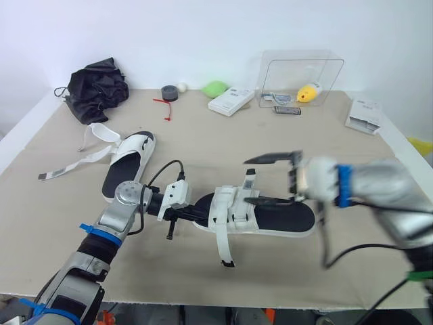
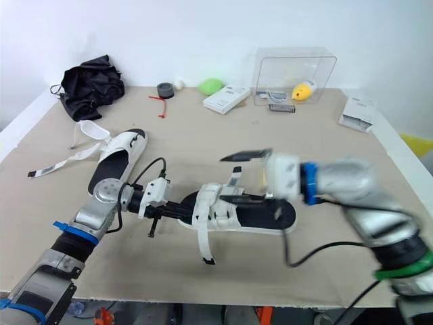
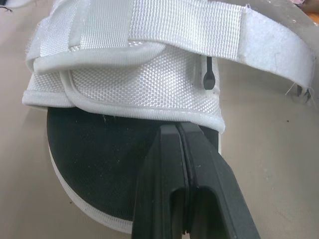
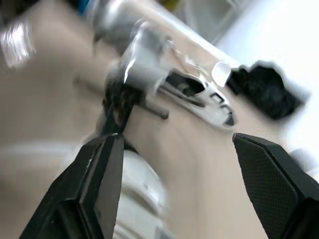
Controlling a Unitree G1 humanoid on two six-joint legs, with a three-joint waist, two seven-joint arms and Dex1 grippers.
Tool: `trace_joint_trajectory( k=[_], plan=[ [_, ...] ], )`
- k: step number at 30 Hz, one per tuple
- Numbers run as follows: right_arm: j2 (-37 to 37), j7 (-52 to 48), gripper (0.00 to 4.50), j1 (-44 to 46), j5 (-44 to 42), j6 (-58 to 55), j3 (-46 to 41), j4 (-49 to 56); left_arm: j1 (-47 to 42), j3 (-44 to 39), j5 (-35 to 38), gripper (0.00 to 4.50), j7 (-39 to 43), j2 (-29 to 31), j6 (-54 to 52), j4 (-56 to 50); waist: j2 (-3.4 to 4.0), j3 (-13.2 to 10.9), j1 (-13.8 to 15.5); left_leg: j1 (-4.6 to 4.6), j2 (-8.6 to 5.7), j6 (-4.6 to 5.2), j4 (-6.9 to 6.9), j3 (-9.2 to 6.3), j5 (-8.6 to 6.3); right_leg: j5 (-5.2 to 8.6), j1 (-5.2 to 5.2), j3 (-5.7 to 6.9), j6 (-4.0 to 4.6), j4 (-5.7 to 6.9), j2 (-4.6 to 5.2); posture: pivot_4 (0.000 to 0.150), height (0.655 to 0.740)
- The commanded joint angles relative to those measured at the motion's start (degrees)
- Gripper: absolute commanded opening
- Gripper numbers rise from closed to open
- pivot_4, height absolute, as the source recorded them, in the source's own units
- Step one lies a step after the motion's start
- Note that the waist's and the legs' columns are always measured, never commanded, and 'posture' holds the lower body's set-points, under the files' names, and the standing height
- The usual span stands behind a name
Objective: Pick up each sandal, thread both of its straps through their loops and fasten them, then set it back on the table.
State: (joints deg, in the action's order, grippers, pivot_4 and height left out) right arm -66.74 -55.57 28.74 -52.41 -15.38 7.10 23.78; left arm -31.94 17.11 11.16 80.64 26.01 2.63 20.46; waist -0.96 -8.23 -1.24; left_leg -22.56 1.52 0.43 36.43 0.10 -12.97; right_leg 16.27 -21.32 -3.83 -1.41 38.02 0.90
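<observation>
**Nearest: left gripper (image 3: pixel 177 130) clenched at one end of the near sandal (image 1: pixel 260 218), right gripper (image 1: pixel 272 179) spread above it**

- left gripper: jaws clenched pad to pad, with nothing visible between the fingers (image 3: pixel 159 194). Tips sit over the black footbed (image 3: pixel 89 164), right at the hem of the white woven upper (image 3: pixel 144 84). Can't tell whether they press on the sole or just hover.
- right gripper: jaws released wide and holding nothing. Both fingers are well above the sandal, so they don't straddle the strap area.
- near sandal: flat on the counter (image 1: pixel 304 135), mid-front, between the two grippers. One strap (image 1: pixel 222 244) hangs loose toward the front edge, its dark tip on the counter, not threaded. A second webbing band (image 3: pixel 199 25) lies across the upper. Can't tell if it's fastened.
- second sandal (image 1: pixel 128 162): well apart, on the robot's left. Its long straps (image 1: pixel 78 162) are splayed out on the counter and unfastened.

Handling, my read:
- Light. The sole looks like a foam slab, with some flex but probably stiff enough to lift from one end.
- The footbed is matte, so slip risk is low.
- The upper is soft and would crush under a pinch. Hold the sole edge at the bare end, not the fabric.
- The webbing is limp. Pinch it just behind the tip, or it will likely fold before it reaches the loop.
- Nothing fragile.
- Main risk: the sandal pivots if it's held at one end only while the other arm tugs the strap.
</observation>
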Motion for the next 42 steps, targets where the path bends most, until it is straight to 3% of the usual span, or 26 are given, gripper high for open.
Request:
trace_joint_trajectory(
  k=[1,3,7,11,18,26,35,37,39,42],
  plan=[
    [-9.0,2.1,3.77,-3.5,-26.6,-21.5,-5.6,8.1,2.0,4.2,-4.7,0.00,0.4,0.7,-1.0,1.6,-0.03,0.0,0.1,0.00,0.00,0.00,-0.04,-0.04,-0.01,0.03,0.01,0.08,0.06,0.00,0.03,0.150,0.7400],
    [-13.0,7.6,3.77,-7.8,-41.4,-28.1,-7.2,9.9,1.7,4.5,-4.9,0.00,-0.5,0.4,-1.7,1.5,-0.05,0.0,0.2,-0.03,0.00,0.02,-0.06,-0.15,-0.02,0.13,0.01,0.27,0.18,0.00,0.07,0.150,0.7400],
    [-12.0,18.3,3.77,-14.0,-51.5,-30.9,-8.2,12.7,2.1,4.5,-4.7,0.00,-1.3,0.3,-3.0,0.6,-0.10,-0.1,0.2,-0.13,-0.06,0.02,0.02,-0.15,-0.02,0.24,0.00,0.30,0.04,0.00,0.11,0.150,0.7400],
    [-6.8,30.5,3.77,-16.8,-50.3,-32.0,-4.0,14.8,3.0,4.7,-4.4,0.00,-1.6,0.8,-3.7,-0.6,-0.42,-0.2,0.1,-0.17,-0.10,-0.03,0.16,-0.14,0.01,0.42,0.00,0.26,-0.57,-0.01,0.11,0.150,0.7400],
    [3.5,49.1,3.77,-16.4,-52.0,-36.8,6.0,8.6,3.6,4.8,-4.0,0.00,-1.7,1.2,-4.9,-2.1,-0.53,-0.2,0.1,-0.38,-0.26,-0.04,0.15,-0.22,0.01,0.39,-0.11,0.13,-0.61,-0.03,0.05,0.150,0.7400],
    [12.0,58.1,3.77,-13.1,-53.4,-41.5,10.2,3.2,3.1,5.2,-4.4,0.00,-1.2,1.6,-5.0,-2.1,-0.55,-0.2,0.0,-0.46,-0.32,-0.03,0.16,-0.34,0.01,0.29,-0.14,0.20,-0.44,-0.04,-0.03,0.150,0.7400],
    [14.9,59.9,3.77,-10.3,-53.9,-45.2,9.6,0.8,2.4,5.1,-4.2,0.00,-1.9,1.2,-5.3,-2.0,-0.55,-0.2,0.0,-0.53,-0.33,-0.03,0.17,-0.41,0.01,0.28,-0.14,0.28,-0.43,-0.05,-0.03,0.150,0.7400],
    [15.1,59.6,2.66,-10.3,-53.2,-45.6,9.2,0.7,2.7,5.1,-4.2,0.00,-1.9,1.3,-5.2,-2.2,-0.55,-0.2,0.0,-0.53,-0.33,-0.03,0.18,-0.46,0.01,0.28,-0.13,0.32,-0.42,-0.05,-0.04,0.150,0.7400],
    [15.3,59.4,1.97,-10.4,-52.8,-45.9,8.8,0.4,2.9,5.0,-4.1,0.00,-2.0,1.3,-5.3,-2.4,-0.55,-0.2,0.0,-0.53,-0.33,-0.03,0.18,-0.45,0.01,0.28,-0.14,0.32,-0.42,-0.05,-0.03,0.150,0.7400],
    [15.4,58.9,0.54,-10.3,-52.0,-46.4,8.4,-0.1,3.2,4.5,-3.2,0.00,-1.9,1.1,-6.1,-3.2,-0.55,-0.2,0.0,-0.54,-0.33,-0.03,0.18,-0.46,0.01,0.28,-0.14,0.33,-0.42,-0.05,-0.04,0.150,0.7400]
  ],
)
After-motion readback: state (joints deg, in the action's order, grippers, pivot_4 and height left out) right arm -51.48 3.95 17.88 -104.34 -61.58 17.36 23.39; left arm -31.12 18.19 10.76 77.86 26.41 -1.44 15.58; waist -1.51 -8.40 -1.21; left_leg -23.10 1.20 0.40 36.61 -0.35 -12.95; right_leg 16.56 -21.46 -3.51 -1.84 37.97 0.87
